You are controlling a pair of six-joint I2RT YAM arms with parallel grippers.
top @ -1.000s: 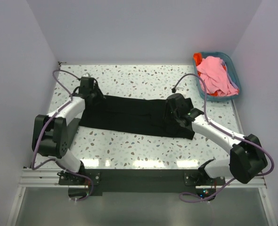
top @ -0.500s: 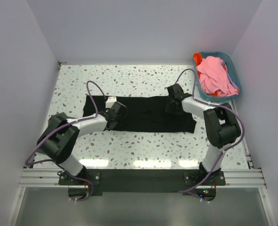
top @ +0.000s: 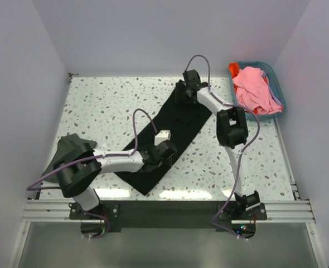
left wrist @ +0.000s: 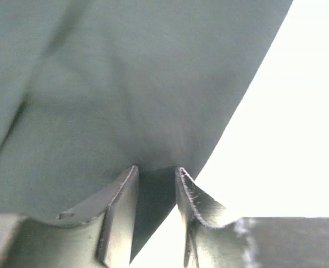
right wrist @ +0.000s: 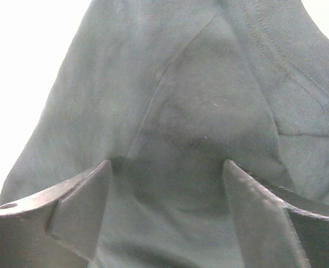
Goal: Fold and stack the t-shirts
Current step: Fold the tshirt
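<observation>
A large black t-shirt (top: pixel 173 125) lies flat in a long diagonal strip, from the table's far middle to its near middle. My left gripper (top: pixel 165 152) is at the strip's right edge near its near end. In the left wrist view the gripper (left wrist: pixel 156 168) has its jaws nearly closed on the shirt's edge (left wrist: pixel 125 84). My right gripper (top: pixel 183 92) is at the strip's far end. In the right wrist view it (right wrist: pixel 167 162) is wide open, tips down on the fabric near the collar (right wrist: pixel 209 84). A pink shirt (top: pixel 253 86) and an orange-red one (top: pixel 235 71) lie in the basket. A dark grey shirt lies at the table's left edge, partly under my left arm.
The teal plastic basket (top: pixel 280 96) stands at the far right corner of the speckled table (top: pixel 97 106). White walls close in the left, far and right sides. Purple cables loop above both arms.
The black shirt has swung from lying left to right to lying diagonally. My left gripper moved nearer and to the right along it. My right gripper moved to the far end.
</observation>
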